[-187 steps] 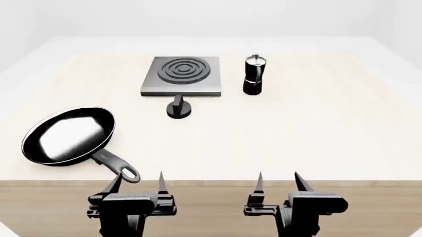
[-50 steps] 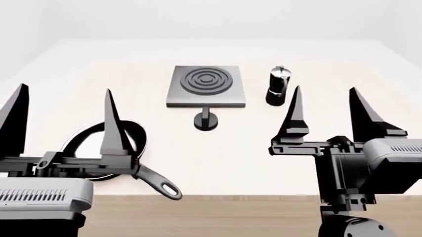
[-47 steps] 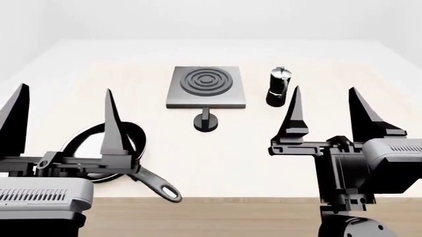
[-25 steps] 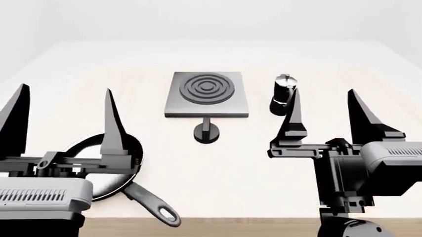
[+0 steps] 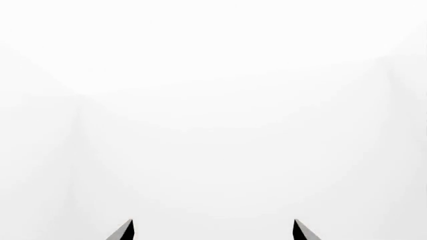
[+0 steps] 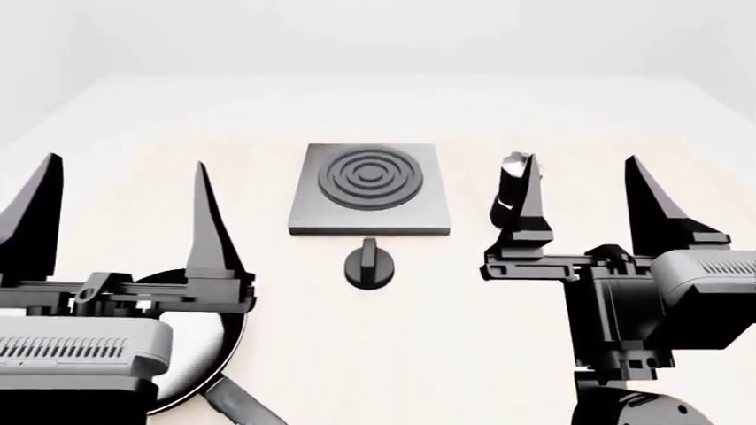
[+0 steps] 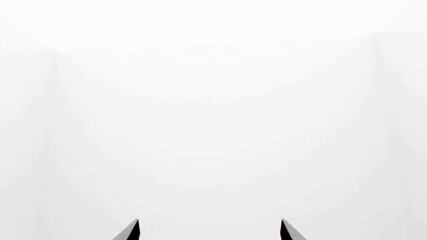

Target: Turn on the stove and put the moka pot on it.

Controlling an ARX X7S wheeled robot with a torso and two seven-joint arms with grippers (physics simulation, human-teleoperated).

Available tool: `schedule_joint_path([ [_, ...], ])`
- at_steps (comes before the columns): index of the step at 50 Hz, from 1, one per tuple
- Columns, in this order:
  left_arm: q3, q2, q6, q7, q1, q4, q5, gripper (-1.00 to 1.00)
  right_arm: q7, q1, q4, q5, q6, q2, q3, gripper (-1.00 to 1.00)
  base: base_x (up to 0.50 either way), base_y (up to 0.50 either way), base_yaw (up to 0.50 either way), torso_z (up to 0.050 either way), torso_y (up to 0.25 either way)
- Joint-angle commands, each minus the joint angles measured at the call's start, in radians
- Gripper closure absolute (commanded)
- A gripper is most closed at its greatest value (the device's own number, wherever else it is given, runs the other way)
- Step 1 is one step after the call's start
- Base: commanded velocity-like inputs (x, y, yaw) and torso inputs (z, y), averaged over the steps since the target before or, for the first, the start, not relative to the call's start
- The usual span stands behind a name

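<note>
both grippers, left [image 6: 119, 190] and right [image 6: 582, 186], raised, jaws spread, empty. stove plate [image 6: 370, 189] sat mid-desk toward far edge; knob [image 6: 368, 264] just before it; moka pot [image 6: 511, 184] right of plate, partly hidden.

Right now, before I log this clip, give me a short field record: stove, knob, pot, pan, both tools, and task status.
stove: grey plate with ring burner, mid-table, nothing on it
knob: black, just in front of the stove
moka pot: upright, right of the stove, partly hidden by a right tool finger
frying pan, near left, mostly hidden behind the left tool
left tool: open, raised, empty
right tool: open, raised, empty
task status: pot not yet on the stove; knob untouched
</note>
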Motion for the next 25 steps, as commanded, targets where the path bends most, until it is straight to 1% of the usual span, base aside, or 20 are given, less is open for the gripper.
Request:
schedule_joint_path([
  [1, 0.011, -0.007, 0.0, -0.005, -0.003, -0.004, -0.007, -1.0, 0.012, 0.009, -0.01, 0.016, 0.014, 0.006, -0.002, -1.0, 0.29, 0.0, 0.0, 0.0, 0.0],
  [2, 0.012, -0.008, -0.002, -0.005, -0.004, -0.002, -0.006, -1.0, 0.015, 0.013, -0.02, 0.018, 0.027, 0.009, -0.005, -1.0, 0.29, 0.0, 0.0, 0.0, 0.0],
  [4, 0.014, -0.009, -0.002, -0.006, -0.005, -0.002, -0.007, -1.0, 0.005, -0.014, 0.005, 0.001, -0.025, 0.007, -0.012, -1.0, 0.29, 0.0, 0.0, 0.0, 0.0],
  [6, 0.016, -0.008, 0.008, -0.008, -0.002, -0.01, -0.007, -1.0, 0.017, 0.009, -0.017, 0.019, 0.019, 0.012, -0.004, -1.0, 0.29, 0.0, 0.0, 0.0, 0.0],
  [8, 0.021, -0.008, 0.014, -0.008, 0.0, -0.016, -0.005, -1.0, 0.017, 0.004, -0.016, 0.018, 0.016, 0.014, -0.006, -1.0, 0.29, 0.0, 0.0, 0.0, 0.0],
  [9, 0.023, -0.009, 0.016, -0.008, 0.0, -0.019, -0.004, -1.0, 0.007, -0.024, 0.011, 0.002, -0.036, 0.01, -0.011, -1.0, 0.29, 0.0, 0.0, 0.0, 0.0],
  [10, 0.022, -0.01, 0.015, -0.009, 0.0, -0.019, -0.006, -1.0, 0.006, -0.027, 0.017, 0.0, -0.044, 0.01, -0.012, -1.0, 0.29, 0.0, 0.0, 0.0, 0.0],
  [11, 0.018, -0.01, 0.016, -0.01, 0.0, -0.018, -0.01, -1.0, 0.007, -0.025, 0.018, 0.001, -0.043, 0.011, -0.012, -1.0, 0.29, 0.0, 0.0, 0.0, 0.0],
  [12, 0.018, -0.011, 0.016, -0.011, 0.001, -0.018, -0.009, -1.0, 0.015, -0.005, -0.001, 0.013, -0.007, 0.015, -0.009, -1.0, 0.29, 0.0, 0.0, 0.0, 0.0],
  [14, 0.018, -0.012, 0.02, -0.012, 0.002, -0.021, -0.01, -1.0, 0.018, -0.001, -0.007, 0.015, -0.001, 0.017, -0.01, -1.0, 0.29, 0.0, 0.0, 0.0, 0.0],
  [15, 0.018, -0.012, 0.025, -0.013, 0.003, -0.026, -0.01, -1.0, 0.012, -0.012, 0.009, 0.007, -0.027, 0.015, -0.014, -1.0, 0.29, 0.0, 0.0, 0.0, 0.0],
  [17, 0.02, -0.012, 0.028, -0.014, 0.003, -0.03, -0.01, -1.0, 0.022, 0.01, -0.008, 0.019, 0.012, 0.019, -0.011, -1.0, 0.29, 0.0, 0.0, 0.0, 0.0],
  [20, 0.022, -0.013, 0.03, -0.016, 0.002, -0.033, -0.011, -1.0, 0.013, -0.018, 0.019, 0.001, -0.042, 0.015, -0.021, -1.0, 0.29, 0.0, 0.0, 0.0, 0.0],
  [21, 0.023, -0.014, 0.031, -0.015, 0.002, -0.034, -0.012, -1.0, 0.024, 0.008, -0.008, 0.017, 0.009, 0.02, -0.017, -1.0, 0.29, 0.0, 0.0, 0.0, 0.0],
  [22, 0.023, -0.015, 0.031, -0.016, 0.002, -0.034, -0.011, -1.0, 0.026, 0.011, -0.011, 0.02, 0.014, 0.021, -0.018, -1.0, 0.29, 0.0, 0.0, 0.0, 0.0],
  [23, 0.02, -0.017, 0.034, -0.017, 0.006, -0.034, -0.013, -1.0, 0.016, -0.015, 0.017, 0.003, -0.036, 0.017, -0.022, -1.0, 0.29, 0.0, 0.0, 0.0, 0.0],
  [25, 0.016, -0.018, 0.037, -0.019, 0.009, -0.031, -0.018, -1.0, 0.024, 0.004, -0.002, 0.017, 0.0, 0.023, -0.018, -1.0, 0.29, 0.0, 0.0, 0.0, 0.0],
])
